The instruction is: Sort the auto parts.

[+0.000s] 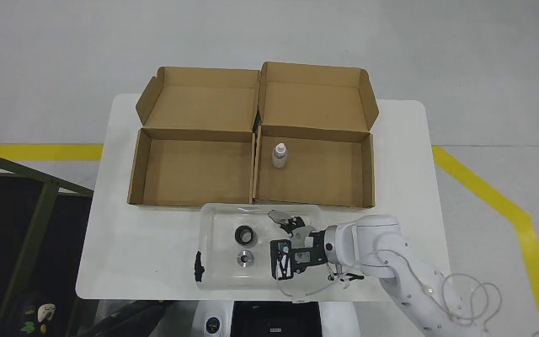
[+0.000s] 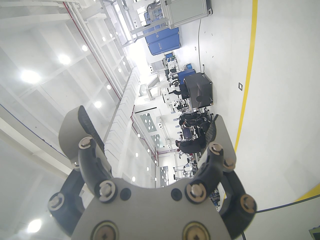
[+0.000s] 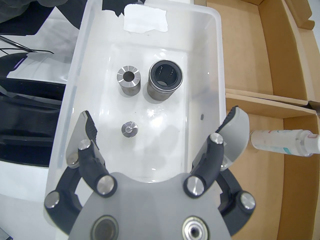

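Where right wrist looks, stud (image 3: 129, 129), perhaps metal

Left gripper (image 2: 148, 121): fingers (image 2: 72, 131) seen spread wide apart; aimed out into a hall.
Floor (image 2: 280, 81): pale, crossed by a curved yellow line (image 2: 250, 58).
Blue cabinets (image 2: 162, 39): set just beside a grey framed enclosure (image 2: 180, 1).
Ceiling lights (image 2: 30, 76): seen lit, in rows.
Black cable (image 2: 287, 204): seen running out from gripper base.

White table (image 1: 402, 168), yellow floor line (image 1: 50, 152)
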### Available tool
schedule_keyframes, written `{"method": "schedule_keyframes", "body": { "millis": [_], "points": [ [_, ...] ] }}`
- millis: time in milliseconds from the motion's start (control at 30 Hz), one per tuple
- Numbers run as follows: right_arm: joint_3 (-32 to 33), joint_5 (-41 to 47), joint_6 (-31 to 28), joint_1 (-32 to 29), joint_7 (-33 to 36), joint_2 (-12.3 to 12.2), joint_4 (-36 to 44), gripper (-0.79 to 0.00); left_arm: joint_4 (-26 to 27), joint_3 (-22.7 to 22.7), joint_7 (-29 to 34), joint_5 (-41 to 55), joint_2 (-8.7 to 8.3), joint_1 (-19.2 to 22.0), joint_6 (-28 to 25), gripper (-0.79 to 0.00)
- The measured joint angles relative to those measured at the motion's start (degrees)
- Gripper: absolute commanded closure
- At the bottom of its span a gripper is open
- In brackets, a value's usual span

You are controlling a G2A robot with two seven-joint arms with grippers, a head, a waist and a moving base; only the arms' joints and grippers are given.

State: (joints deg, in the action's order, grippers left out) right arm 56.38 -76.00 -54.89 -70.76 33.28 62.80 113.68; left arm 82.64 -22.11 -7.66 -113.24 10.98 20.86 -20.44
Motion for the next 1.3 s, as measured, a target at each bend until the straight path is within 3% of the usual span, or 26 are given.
{"method": "schedule_keyframes", "body": {
  "millis": [500, 833, 1200, 1300],
  "points": [
    [-1.21, -1.55, -0.61, 0.48, 2.36, -0.67, -1.76, -0.779, 0.0, 0.0, 0.0, 0.0, 0.0, 0.0, 0.0, -0.785],
    [-4.2, -2.16, 0.14, 1.86, 3.86, -0.5, -2.92, -0.659, 0.0, 0.0, 0.0, 0.0, 0.0, 0.0, 0.0, -0.785],
    [-7.13, -2.49, 0.92, 3.33, 6.2, -0.27, -4.82, -0.585, 0.0, 0.0, 0.0, 0.0, 0.0, 0.0, 0.0, -0.785],
    [-7.68, -2.33, 1.09, 3.5, 6.53, -0.26, -5.02, -0.517, 0.0, 0.0, 0.0, 0.0, 0.0, 0.0, 0.0, -0.785]
  ]
}}
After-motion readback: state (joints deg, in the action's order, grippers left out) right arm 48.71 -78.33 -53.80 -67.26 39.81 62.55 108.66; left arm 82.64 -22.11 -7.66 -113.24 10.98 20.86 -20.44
